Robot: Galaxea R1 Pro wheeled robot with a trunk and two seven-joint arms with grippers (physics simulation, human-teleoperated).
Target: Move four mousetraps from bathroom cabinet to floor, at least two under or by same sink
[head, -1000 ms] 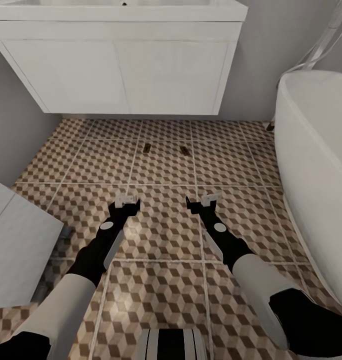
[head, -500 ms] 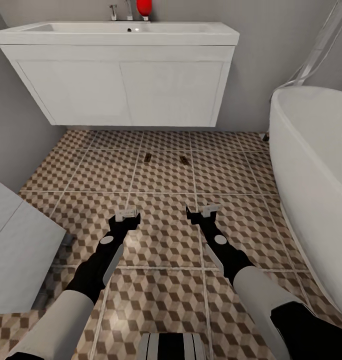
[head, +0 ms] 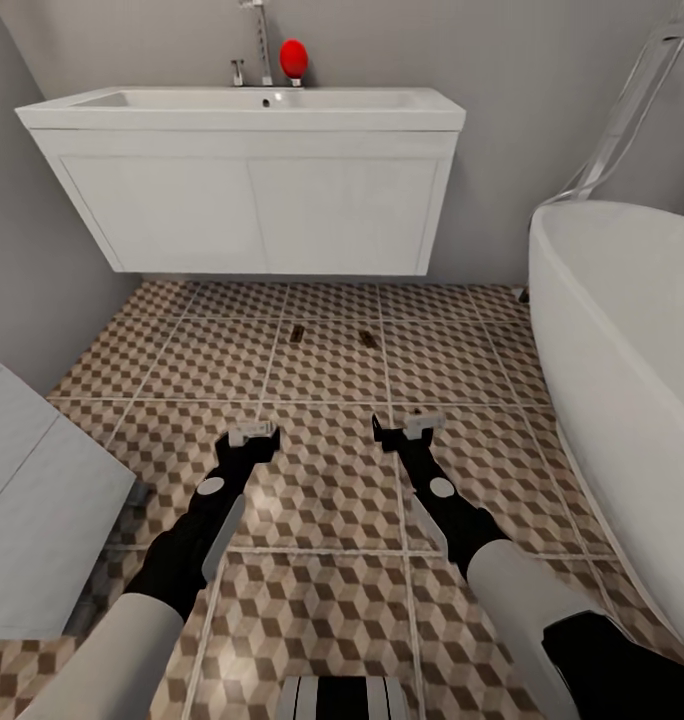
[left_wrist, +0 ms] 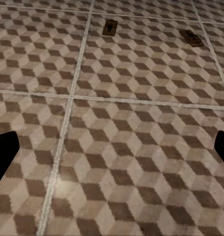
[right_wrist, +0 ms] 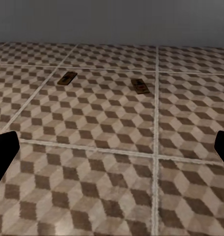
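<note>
Two mousetraps lie flat on the bathroom floor (head: 322,500) just in front of the bathroom sink (head: 242,105): one mousetrap (head: 296,333) to the left, the other mousetrap (head: 368,336) to the right. The left wrist view shows both, the first mousetrap (left_wrist: 109,27) and the second mousetrap (left_wrist: 191,37); the right wrist view shows one mousetrap (right_wrist: 67,77) and its neighbour (right_wrist: 139,86). My left gripper (head: 253,434) and right gripper (head: 406,428) hover over the tiles nearer to me, both open and empty. The cabinet is in view.
A white bathtub (head: 622,380) fills the right side. A pale grey slab (head: 32,500) juts in at the left. A chrome faucet (head: 259,40) and a red ball (head: 294,58) stand on the sink's back edge. Grey walls close the left and back.
The head view has tilted upward, bringing the sink's top, faucet and red ball into sight. The mousetraps stay where they lie, and both arms hold their pose.
</note>
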